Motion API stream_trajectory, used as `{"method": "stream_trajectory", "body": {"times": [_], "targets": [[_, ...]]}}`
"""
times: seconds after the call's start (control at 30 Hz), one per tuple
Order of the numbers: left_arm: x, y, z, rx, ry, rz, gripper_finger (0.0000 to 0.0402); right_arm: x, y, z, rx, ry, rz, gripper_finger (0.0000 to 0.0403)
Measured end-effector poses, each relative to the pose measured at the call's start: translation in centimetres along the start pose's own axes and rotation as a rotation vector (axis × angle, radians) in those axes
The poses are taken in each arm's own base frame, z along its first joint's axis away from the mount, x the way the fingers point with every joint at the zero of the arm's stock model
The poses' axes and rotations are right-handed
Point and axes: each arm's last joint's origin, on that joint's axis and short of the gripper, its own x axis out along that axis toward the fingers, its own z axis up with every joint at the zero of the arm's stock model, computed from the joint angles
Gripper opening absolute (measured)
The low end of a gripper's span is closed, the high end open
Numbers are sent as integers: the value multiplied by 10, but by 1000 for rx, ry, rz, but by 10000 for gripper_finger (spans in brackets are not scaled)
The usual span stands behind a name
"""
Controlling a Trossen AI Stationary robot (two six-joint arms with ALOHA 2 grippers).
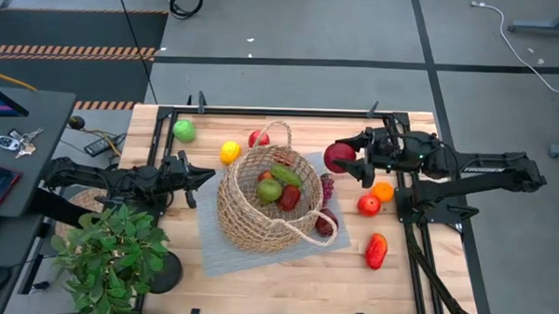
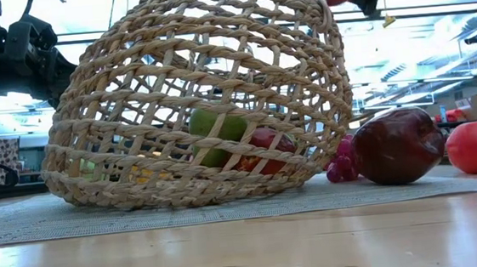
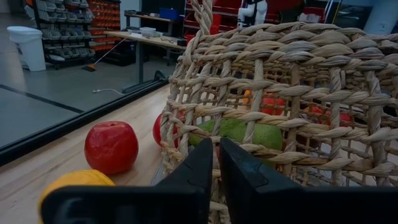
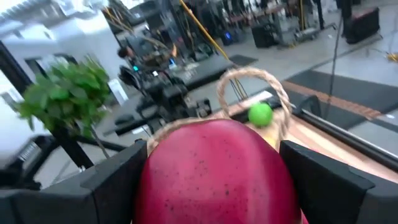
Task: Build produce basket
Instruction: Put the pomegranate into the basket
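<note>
Basket point(image 1: 262, 205) sits on the grey mat point(image 1: 222, 251) mid-table, open coarse wicker, rounded, looped handles; green and red produce already inside. Right gripper point(image 1: 351, 158), just beside the basket's right rim, has its fingers spread wide around a smooth, round dark-red apple point(image 1: 339, 156), held aloft. Risk: a glossy sphere may slip, or clip a handle point(image 1: 277, 135) and bounce out on release. Left gripper point(image 1: 201, 177), fingers closed on nothing, sits at the basket's left wall; a nudge could shift the light weave.
</note>
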Motion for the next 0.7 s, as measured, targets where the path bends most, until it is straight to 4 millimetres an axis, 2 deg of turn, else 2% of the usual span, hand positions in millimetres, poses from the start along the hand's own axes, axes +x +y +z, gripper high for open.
{"method": "stream_trajectory", "body": {"times": [0.3,0.7], "targets": [[0,0,0,0,0,0,36,12,-2,14,27,7,45,358],[0,0,0,0,0,0,40,71,-2,27,-38,183,88,358]]}}
